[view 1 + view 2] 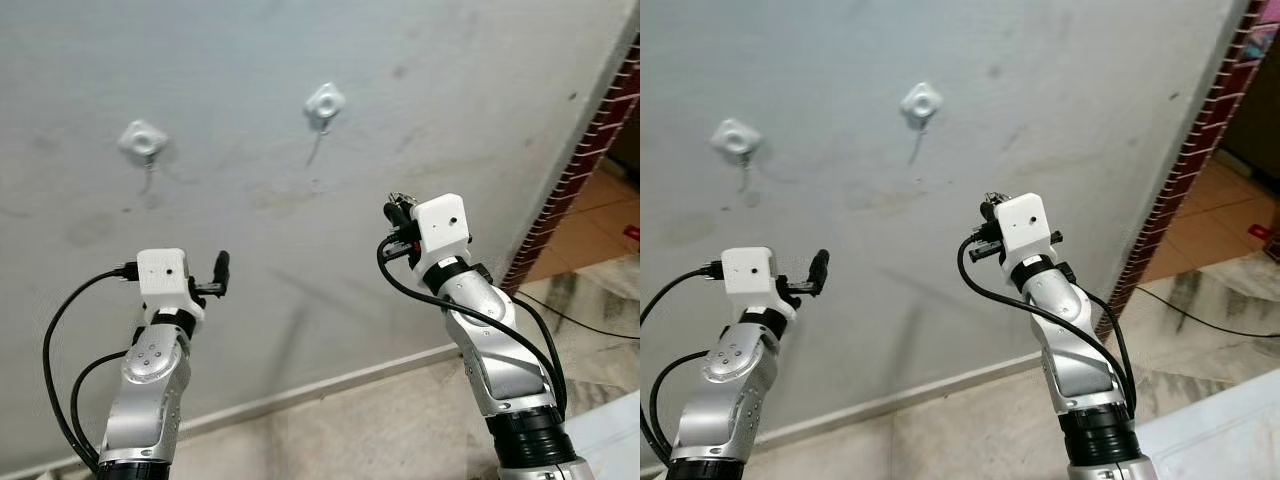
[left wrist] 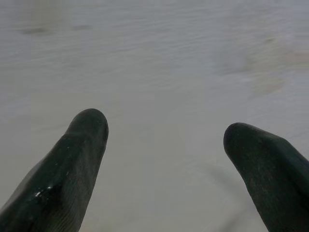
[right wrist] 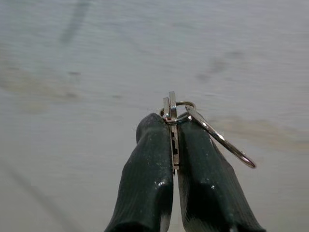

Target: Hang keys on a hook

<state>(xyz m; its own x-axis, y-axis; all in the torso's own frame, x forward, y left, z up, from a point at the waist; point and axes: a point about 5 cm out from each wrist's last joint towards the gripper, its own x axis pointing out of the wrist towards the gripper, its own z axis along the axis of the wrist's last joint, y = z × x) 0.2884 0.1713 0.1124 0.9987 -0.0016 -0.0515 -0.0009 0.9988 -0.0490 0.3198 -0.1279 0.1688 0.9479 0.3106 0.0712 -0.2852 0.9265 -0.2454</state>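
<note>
Left eye view, wall: a pale grey wall (image 1: 300, 250) takes up most of the frame, with faint smudges; no writing can be read on it.
Left eye view, hooks: two white hooks are fixed in the upper part of the frame, the left hook (image 1: 142, 140) at upper left and the right hook (image 1: 324, 103) nearer the centre; their fine shape is too small to make out.
Left eye view, right gripper: the right gripper (image 1: 398, 212) is raised at centre right, below and to the right of the right hook; its white wrist housing hides most of the fingers.
Left eye view, left gripper: the left gripper (image 1: 221, 273) sits at lower left, one black finger visible; the lower arm is cut off by the frame's bottom edge.
Right eye view, doorway: a red brick edge (image 1: 1185, 170) runs down the right side, with tiled floor (image 1: 1220, 300) beyond.
Left wrist view, fingers: the two black fingers (image 2: 72, 164) stand wide apart with nothing between them, facing bare wall.
Right wrist view, keys: the fingers are pressed together on the keys (image 3: 172, 126), seen edge-on; the key ring (image 3: 219, 139) juts out to one side. Any markings on the keys are hidden.
</note>
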